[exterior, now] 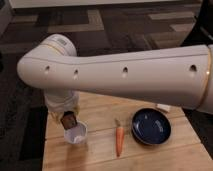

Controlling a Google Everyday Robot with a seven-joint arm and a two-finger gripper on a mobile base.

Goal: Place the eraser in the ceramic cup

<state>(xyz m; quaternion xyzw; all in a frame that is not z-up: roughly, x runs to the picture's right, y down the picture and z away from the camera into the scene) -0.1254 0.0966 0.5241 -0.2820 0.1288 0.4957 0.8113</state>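
Wooden table (100,112) filling lower frame. Gripper (67,116) hanging lower left, fingers clamping eraser (68,120) high above ceramic cup (76,133) rim. Carrot (119,140), blue plate (151,126) lying right of cup.

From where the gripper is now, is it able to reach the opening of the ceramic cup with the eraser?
Probably yes. The gripper hangs well above the ceramic cup, with the eraser at its tip. Nothing lies between them; the carrot and blue plate are off to the side.
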